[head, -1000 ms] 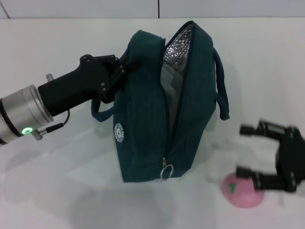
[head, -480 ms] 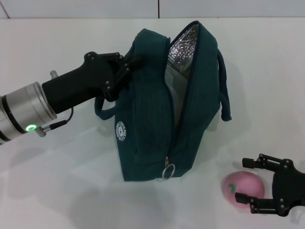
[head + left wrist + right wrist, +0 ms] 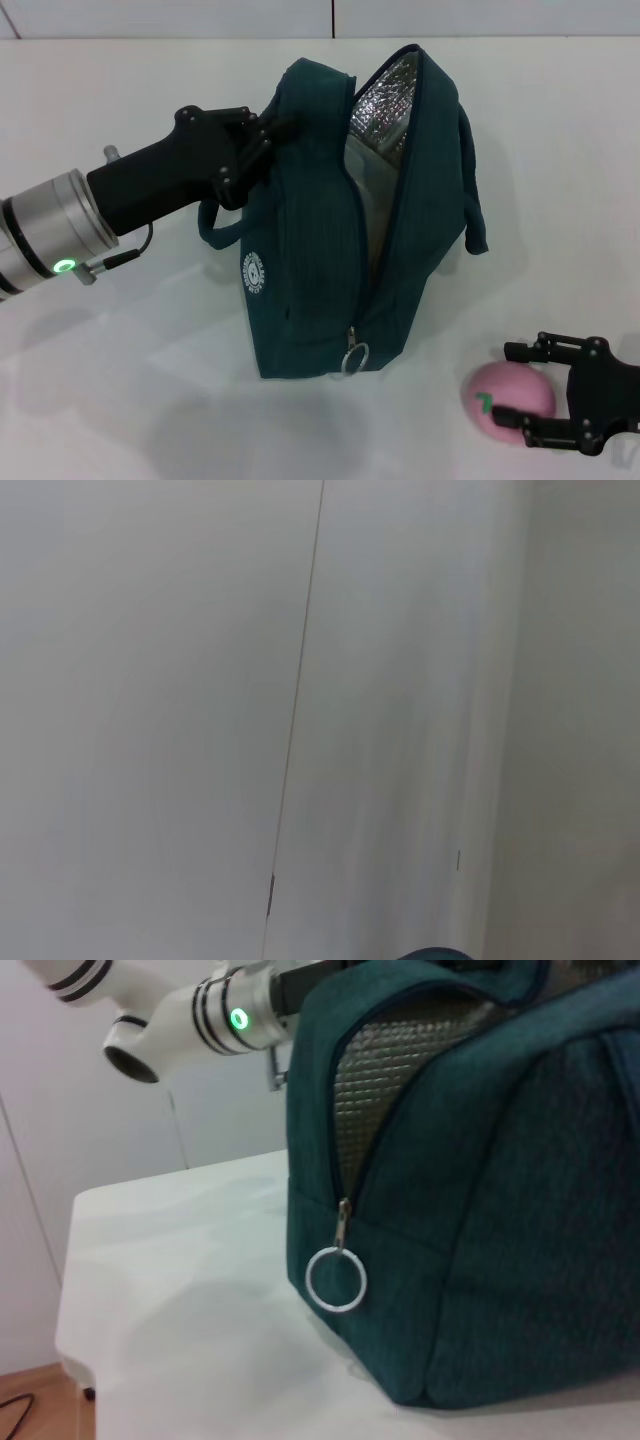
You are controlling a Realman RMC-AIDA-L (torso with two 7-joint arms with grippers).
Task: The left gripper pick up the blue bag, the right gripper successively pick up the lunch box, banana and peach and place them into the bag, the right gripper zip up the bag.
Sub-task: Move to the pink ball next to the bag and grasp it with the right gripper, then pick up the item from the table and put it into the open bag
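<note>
While the left claw is clamped on the upper edge of the blue bag, holding it upright and unzipped mid-counter with its silver lining showing, the right claw sits at the near right edge with its fingers apart on either side of the peach, not visibly closed on it. Neither lunch box nor banana is in view, so I judge both are probably already inside. That leaves 2 steps: bagging the peach and pulling the zipper ring shut.
</note>
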